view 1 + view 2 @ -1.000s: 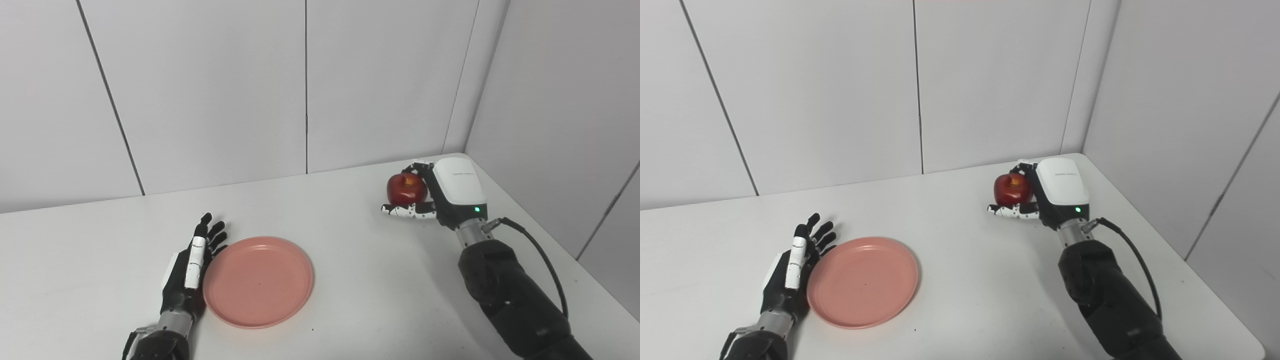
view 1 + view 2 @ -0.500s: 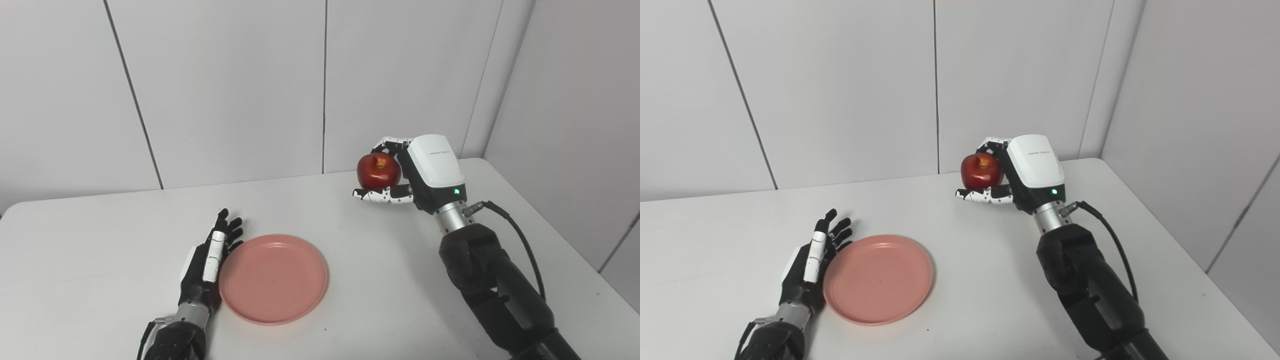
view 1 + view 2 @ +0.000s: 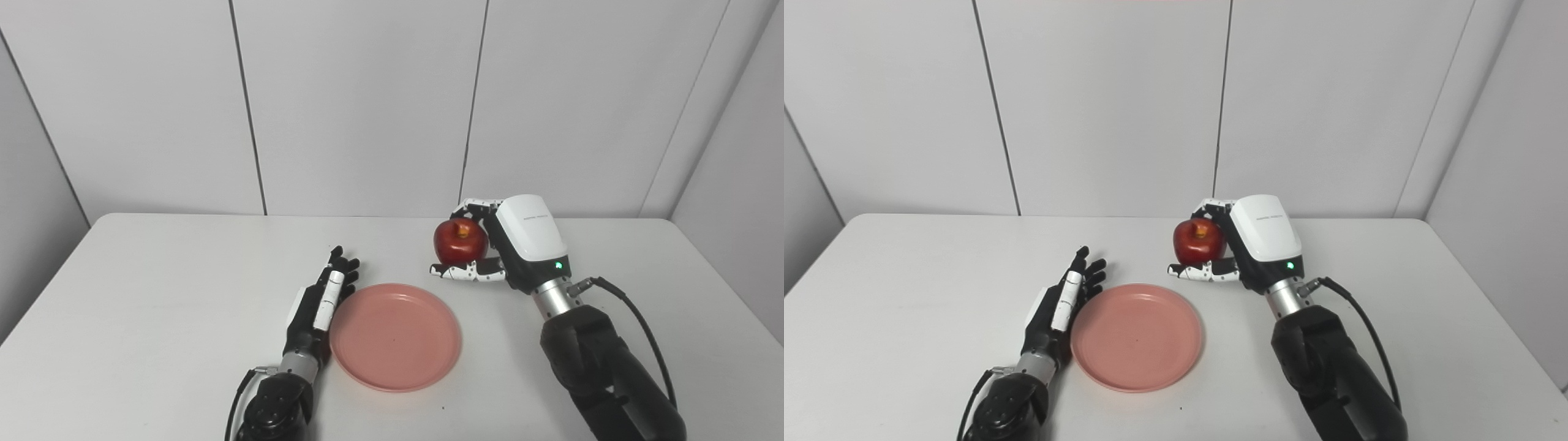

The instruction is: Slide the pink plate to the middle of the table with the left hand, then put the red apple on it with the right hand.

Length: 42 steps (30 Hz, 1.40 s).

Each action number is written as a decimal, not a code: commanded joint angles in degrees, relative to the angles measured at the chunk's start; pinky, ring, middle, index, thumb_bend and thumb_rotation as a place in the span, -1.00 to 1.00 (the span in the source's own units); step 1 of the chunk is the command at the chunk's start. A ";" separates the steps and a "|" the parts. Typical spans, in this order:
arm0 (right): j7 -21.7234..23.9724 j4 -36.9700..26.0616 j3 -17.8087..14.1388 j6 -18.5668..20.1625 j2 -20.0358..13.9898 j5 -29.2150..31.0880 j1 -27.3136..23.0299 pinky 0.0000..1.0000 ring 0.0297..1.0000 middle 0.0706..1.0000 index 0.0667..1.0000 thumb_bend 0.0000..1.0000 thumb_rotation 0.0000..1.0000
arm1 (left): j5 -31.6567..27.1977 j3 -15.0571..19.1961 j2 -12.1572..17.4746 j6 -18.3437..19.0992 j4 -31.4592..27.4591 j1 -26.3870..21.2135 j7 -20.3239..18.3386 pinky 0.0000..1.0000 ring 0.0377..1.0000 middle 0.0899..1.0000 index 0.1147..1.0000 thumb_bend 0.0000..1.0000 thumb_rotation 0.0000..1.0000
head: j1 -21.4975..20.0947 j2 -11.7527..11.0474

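Table [image 3: 153, 294] is white, w/ grey wall panels [image 3: 361, 104] behind and a black cable [image 3: 637, 324] looping off my right forearm; nothing sits btwn apple and plate. Pink plate [image 3: 395, 335] lies flat near the table's middle, nothing in it. My left hand [image 3: 321, 301] rests just beside the plate's left rim, fingers straight and apart, holding nothing; can't tell if it touches the rim. My right hand [image 3: 1237, 248] is closed around the red apple [image 3: 460, 240], stem end up, held clear of the table, beyond the plate's far right edge.
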 commanded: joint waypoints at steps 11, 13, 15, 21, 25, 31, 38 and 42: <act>-1.18 0.33 1.47 -4.98 0.94 -0.26 -1.01 -0.73 -0.65 -0.53 -0.12 -0.03 -0.66 | 0.23 -1.20 -1.97 2.16 5.42 1.52 -0.58 0.85 0.87 0.80 0.96 0.63 0.86 | 1.53 -0.16; -1.50 0.91 1.77 -5.39 1.29 -0.55 -0.75 -0.73 -0.65 -0.54 -0.12 -0.03 -0.66 | 0.28 -1.26 -1.95 1.84 5.71 1.42 -0.62 0.88 0.87 0.80 0.96 0.64 0.86 | 1.60 -0.18; -1.06 1.19 2.05 -5.27 1.68 -0.61 -0.49 -0.74 -0.66 -0.55 -0.12 -0.03 -0.66 | 0.06 -1.25 -1.90 1.60 5.89 1.36 -0.86 0.90 0.89 0.81 0.97 0.64 0.87 | 1.52 -0.19; -0.41 2.34 3.84 -5.24 2.23 -2.01 -0.13 -0.72 -0.65 -0.53 -0.12 -0.03 -0.65 | -0.03 -1.28 -1.89 1.78 6.25 1.16 -0.85 0.94 0.92 0.82 0.96 0.67 0.86 | 1.60 -0.25; -0.80 3.81 4.42 -5.70 2.35 -1.68 -0.04 -0.74 -0.67 -0.55 -0.12 -0.03 -0.65 | -0.03 -1.33 -2.00 1.36 6.47 1.16 -0.87 0.98 0.94 0.82 0.96 0.66 0.85 | 2.07 -0.29; -1.04 5.11 4.89 -6.64 2.92 -1.57 0.51 -0.70 -0.64 -0.51 -0.12 -0.03 -0.65 | 0.09 -1.23 -2.20 1.48 7.00 0.97 -0.56 1.00 0.94 0.81 0.95 0.68 0.83 | 1.88 -0.28; -1.82 6.62 5.84 -7.05 3.71 -2.62 0.72 -0.69 -0.64 -0.53 -0.12 -0.03 -0.66 | 0.24 -1.42 -1.98 1.49 6.66 1.06 -0.79 1.00 0.96 0.81 0.97 0.66 0.86 | 1.77 -0.18; -1.67 6.97 6.11 -6.76 3.84 -3.10 0.89 -0.69 -0.63 -0.52 -0.12 -0.03 -0.65 | 0.00 -1.30 -2.06 1.20 6.52 1.24 -0.86 1.00 0.92 0.78 0.96 0.65 0.86 | 1.78 -0.07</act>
